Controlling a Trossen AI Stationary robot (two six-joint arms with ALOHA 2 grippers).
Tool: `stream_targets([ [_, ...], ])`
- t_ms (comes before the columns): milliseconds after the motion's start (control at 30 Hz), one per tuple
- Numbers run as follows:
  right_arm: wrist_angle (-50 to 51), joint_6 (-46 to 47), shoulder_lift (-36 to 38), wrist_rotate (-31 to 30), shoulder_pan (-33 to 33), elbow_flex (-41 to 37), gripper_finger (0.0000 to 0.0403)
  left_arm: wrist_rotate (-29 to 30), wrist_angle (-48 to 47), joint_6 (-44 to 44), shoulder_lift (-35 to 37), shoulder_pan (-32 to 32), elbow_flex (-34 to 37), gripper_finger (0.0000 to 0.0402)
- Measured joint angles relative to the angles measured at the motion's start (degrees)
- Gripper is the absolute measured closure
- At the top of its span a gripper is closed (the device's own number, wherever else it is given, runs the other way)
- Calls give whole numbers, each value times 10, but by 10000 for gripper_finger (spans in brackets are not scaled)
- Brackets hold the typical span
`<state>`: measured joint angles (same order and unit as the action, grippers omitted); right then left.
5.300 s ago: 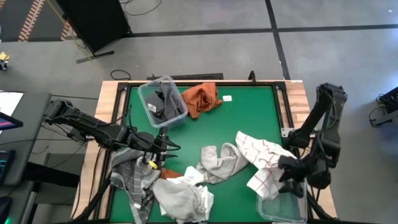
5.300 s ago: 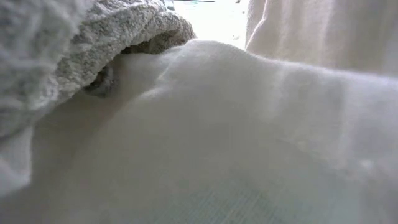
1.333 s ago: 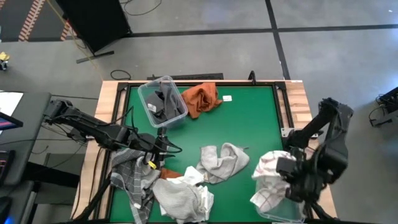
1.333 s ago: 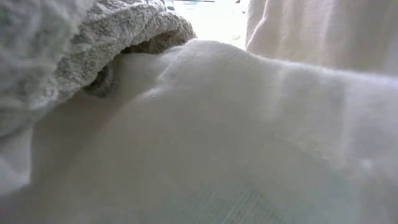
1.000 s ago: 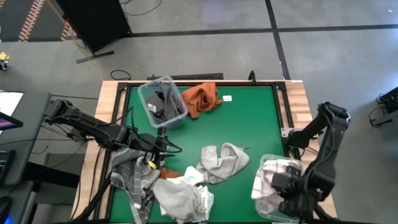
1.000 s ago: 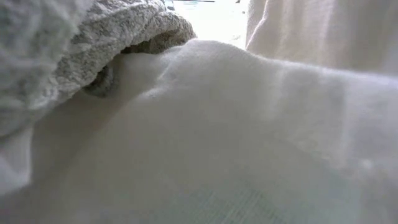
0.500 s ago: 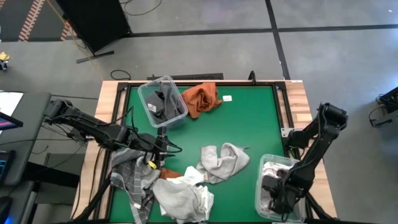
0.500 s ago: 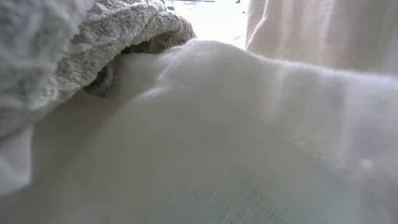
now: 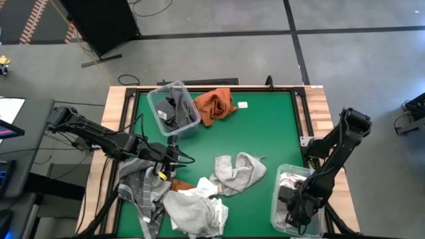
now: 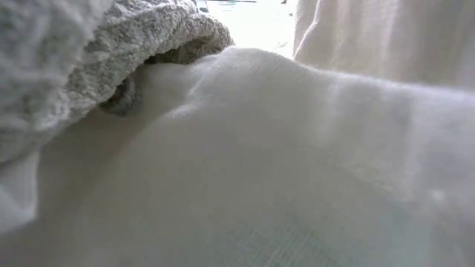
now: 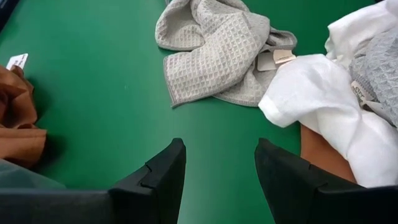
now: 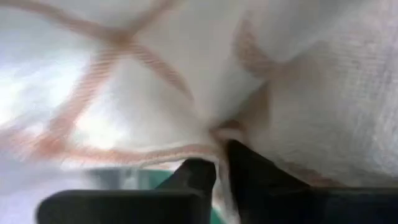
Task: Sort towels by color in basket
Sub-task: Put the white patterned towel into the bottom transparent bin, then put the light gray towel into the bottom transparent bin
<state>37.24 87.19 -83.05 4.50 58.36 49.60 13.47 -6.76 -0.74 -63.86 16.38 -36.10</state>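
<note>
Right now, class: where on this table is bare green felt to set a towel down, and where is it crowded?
Free: the felt between the rust-orange towel and the right bin. Crowded: the near-left corner, where the plain white towel and grey plaid towel pile beside the left gripper.

Green table top (image 9: 259, 133) framed by pale wood edge (image 9: 320, 99). Small white tag (image 9: 242, 104) seen lying on the green nr far edge, also visible in left wrist view. Grey concrete floor (image 9: 219, 60) w/ dark seam lines beyond table. Black panel (image 9: 99, 23) stood far left; cables trailed beside it.
</note>
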Motion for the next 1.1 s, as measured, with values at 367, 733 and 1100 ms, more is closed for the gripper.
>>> stream_targets([
  [367,57,-6,83,-11,-23,66,236,-2,1,0,0,0,0,219],
  [733,118,-133,151,-120,-73,135,182,-2,2,-1,0,0,0,219],
  [1100,99,-445,127,-172,-246,150,175,-2,2,-1,0,0,0,219],
])
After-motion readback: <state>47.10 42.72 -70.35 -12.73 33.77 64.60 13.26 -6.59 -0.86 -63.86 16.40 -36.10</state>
